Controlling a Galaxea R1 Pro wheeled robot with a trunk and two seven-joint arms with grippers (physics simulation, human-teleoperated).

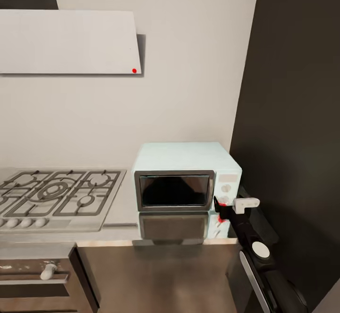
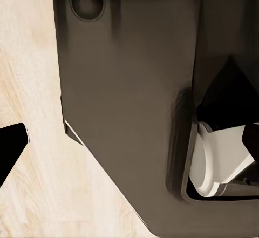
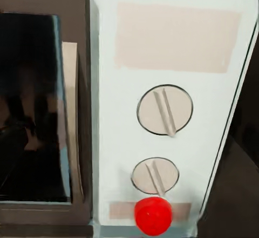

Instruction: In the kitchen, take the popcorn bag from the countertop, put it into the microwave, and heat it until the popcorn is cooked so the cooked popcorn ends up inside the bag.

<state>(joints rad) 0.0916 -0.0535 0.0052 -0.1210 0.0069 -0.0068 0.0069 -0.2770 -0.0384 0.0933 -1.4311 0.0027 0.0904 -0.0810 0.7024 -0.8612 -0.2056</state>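
One microwave (image 1: 186, 178), with two round knobs (image 3: 164, 110) (image 3: 155, 176) and one red light (image 3: 153, 216) on its panel. One gas hob (image 1: 56, 195), four knobs along its front (burner count unclear, cut off at the edge). One range hood (image 1: 68, 42) with one red dot. One countertop (image 1: 123, 209). One arm.

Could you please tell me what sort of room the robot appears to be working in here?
It is most likely a home kitchen: a gas hob with grey grates is set into a grey countertop, a pale blue microwave stands beside it, and an oven sits below.
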